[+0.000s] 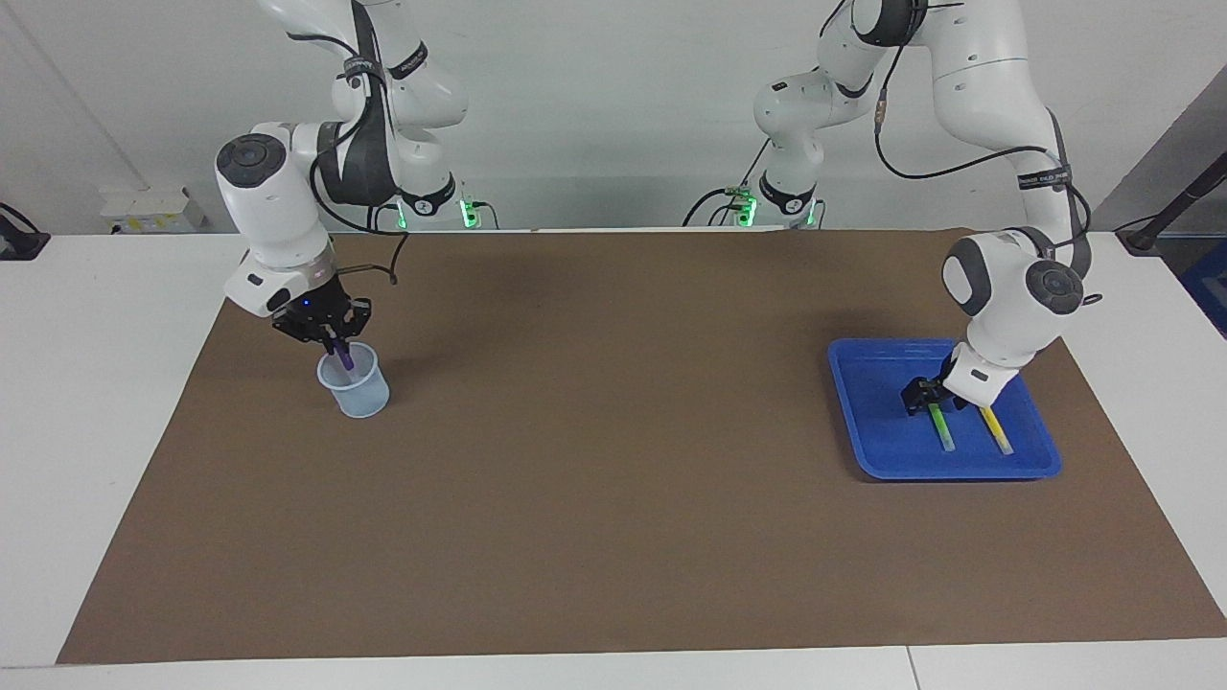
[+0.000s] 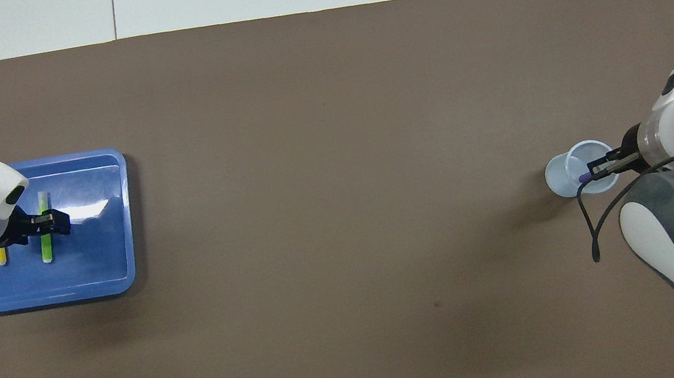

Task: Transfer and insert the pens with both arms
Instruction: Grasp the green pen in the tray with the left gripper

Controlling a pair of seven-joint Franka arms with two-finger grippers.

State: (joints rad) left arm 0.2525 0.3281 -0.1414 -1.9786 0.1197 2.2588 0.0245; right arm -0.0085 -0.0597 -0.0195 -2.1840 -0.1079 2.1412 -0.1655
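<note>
The purple pen (image 1: 345, 359) stands tilted in a pale blue cup (image 1: 357, 393) toward the right arm's end of the table. My right gripper (image 1: 333, 335) is just over the cup's mouth, opening around the pen's upper end; both show in the overhead view, the pen (image 2: 584, 178) and the gripper (image 2: 601, 169). The green pen (image 1: 941, 426) and the yellow pen (image 1: 997, 433) lie side by side in a blue tray (image 1: 863, 422) toward the left arm's end. My left gripper (image 1: 922, 395) is down in the tray over the green pen (image 2: 47, 247), hiding its middle.
A brown mat (image 1: 613, 479) covers most of the white table. Two small white arms with green lights (image 1: 467, 213) stand at the robots' edge of the table. A black cable (image 2: 590, 229) hangs from the right arm beside the cup.
</note>
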